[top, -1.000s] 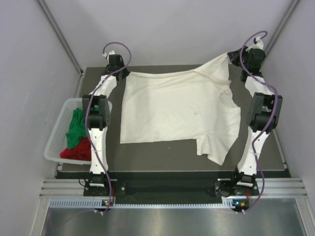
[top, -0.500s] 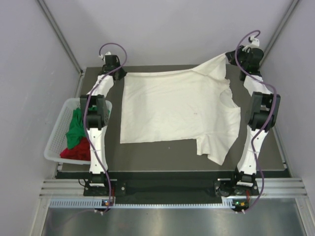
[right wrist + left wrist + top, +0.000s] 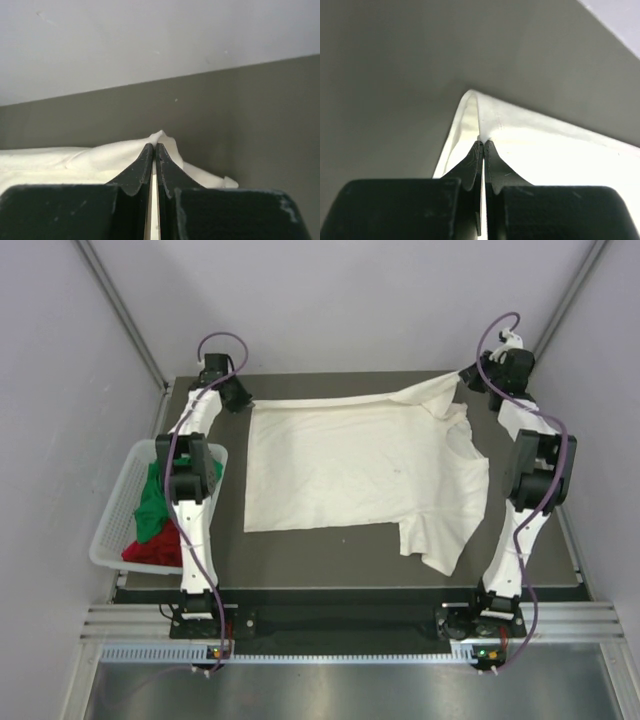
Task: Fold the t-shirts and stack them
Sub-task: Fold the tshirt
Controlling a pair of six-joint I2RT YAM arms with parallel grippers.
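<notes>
Soft matt cream cloth t-shirt [image 3: 360, 465], smooth matt grey table [image 3: 320, 555], white plastic mesh basket [image 3: 110, 520]

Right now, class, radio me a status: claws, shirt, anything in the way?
Left claw shut on white tee, far-left corner. Right claw shut on far-right corner. Green tee, red tee in basket. Nothing seen blocking.

It looked like a robotics lab test cell. Plain pale panels [image 3: 60, 390] with metal corner strips closed in a dark desk [image 3: 330, 560] on three sides. Two white arms, left [image 3: 192, 530] and right [image 3: 515, 540], stood bolted by aluminium rails [image 3: 340, 625] at its near edge. The only homely things were a cream-white t-shirt [image 3: 360, 465] and a white mesh basket [image 3: 108, 525] of green and red cloth.
</notes>
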